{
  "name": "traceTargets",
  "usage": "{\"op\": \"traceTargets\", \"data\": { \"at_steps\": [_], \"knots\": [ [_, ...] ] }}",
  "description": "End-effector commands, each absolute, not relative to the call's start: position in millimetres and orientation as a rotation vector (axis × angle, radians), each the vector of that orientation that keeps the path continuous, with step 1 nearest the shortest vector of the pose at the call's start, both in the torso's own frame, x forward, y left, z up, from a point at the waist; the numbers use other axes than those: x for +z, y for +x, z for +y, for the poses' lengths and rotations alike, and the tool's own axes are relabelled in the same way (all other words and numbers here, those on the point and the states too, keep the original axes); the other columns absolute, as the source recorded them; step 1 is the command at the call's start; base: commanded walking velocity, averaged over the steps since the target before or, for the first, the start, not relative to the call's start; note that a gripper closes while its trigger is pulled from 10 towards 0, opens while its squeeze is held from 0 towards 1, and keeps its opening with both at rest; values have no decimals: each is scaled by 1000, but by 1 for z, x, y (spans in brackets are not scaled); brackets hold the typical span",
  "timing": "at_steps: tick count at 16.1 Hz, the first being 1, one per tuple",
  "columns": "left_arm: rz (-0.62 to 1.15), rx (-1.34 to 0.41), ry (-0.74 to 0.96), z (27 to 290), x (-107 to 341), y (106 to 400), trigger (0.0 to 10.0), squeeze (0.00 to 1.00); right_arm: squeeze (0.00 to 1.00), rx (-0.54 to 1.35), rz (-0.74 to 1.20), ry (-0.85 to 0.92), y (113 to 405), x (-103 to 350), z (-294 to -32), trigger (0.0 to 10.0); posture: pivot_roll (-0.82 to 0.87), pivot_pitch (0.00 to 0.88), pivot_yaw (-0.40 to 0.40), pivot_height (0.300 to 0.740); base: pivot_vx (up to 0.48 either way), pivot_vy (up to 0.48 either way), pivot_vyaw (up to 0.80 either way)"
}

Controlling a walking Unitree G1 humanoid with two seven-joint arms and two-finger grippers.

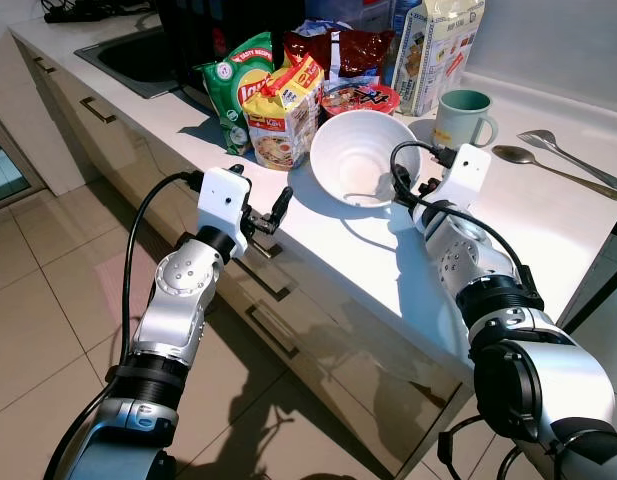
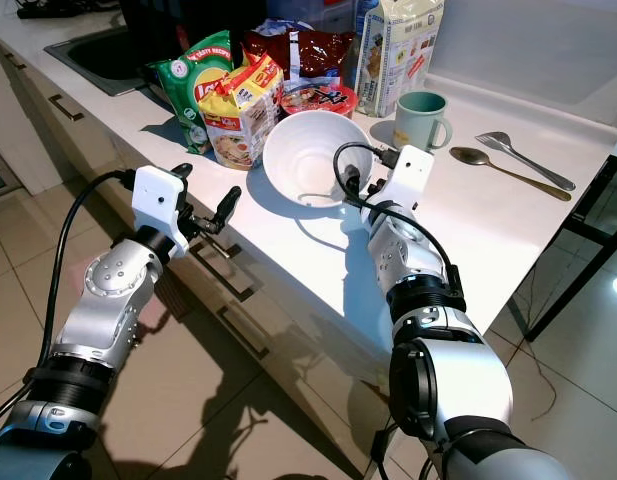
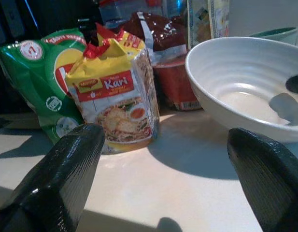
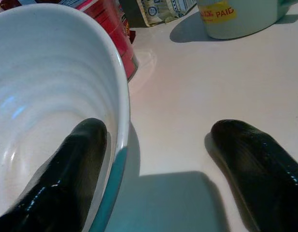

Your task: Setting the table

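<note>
A white bowl stands on the white counter, its rim close in the right wrist view. My right gripper is open and straddles the bowl's near right rim. One finger is inside the bowl, the other finger outside over the counter. A teal mug stands just behind, with a metal spoon and a metal fork lying to its right. My left gripper hangs open at the counter's front edge, left of the bowl, holding nothing.
Behind the bowl stand a yellow noodle pack, a green crisp bag, a red cup noodle, a dark red bag and a carton. A sink lies far left. Drawers with handles run below the counter.
</note>
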State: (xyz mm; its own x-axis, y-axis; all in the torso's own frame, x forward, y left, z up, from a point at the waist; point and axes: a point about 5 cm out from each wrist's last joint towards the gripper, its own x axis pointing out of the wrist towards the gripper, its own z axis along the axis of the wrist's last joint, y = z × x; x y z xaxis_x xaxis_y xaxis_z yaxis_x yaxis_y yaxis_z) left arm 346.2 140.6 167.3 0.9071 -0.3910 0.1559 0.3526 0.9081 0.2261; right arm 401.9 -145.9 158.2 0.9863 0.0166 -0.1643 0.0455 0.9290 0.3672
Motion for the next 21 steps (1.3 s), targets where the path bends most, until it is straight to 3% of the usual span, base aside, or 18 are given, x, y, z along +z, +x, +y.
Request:
{"op": "traceTargets", "data": {
  "at_steps": [1,2,3,4,5,21],
  "knots": [
    [-199,-366,198,146,170,346,10000,0,0,-17,173,358,403,159,-144,0,9,26,79,740,0,0,0],
    [-198,-365,198,147,170,346,10000,0,0,-19,178,338,402,157,-144,0,9,27,79,740,0,0,0],
    [-198,-366,198,147,170,346,10000,0,0,-21,185,319,402,155,-143,4745,9,27,79,740,0,0,0],
    [-198,-366,198,146,170,346,10000,0,0,-22,178,317,402,155,-143,4510,9,28,79,740,0,0,0],
    [-198,-366,198,146,170,346,10000,0,0,-15,172,319,402,155,-143,0,10,29,79,740,0,0,0],
    [-200,-372,192,146,170,345,10000,0,0,-13,132,306,400,154,-144,0,12,24,79,740,0,0,0]
  ]
}}
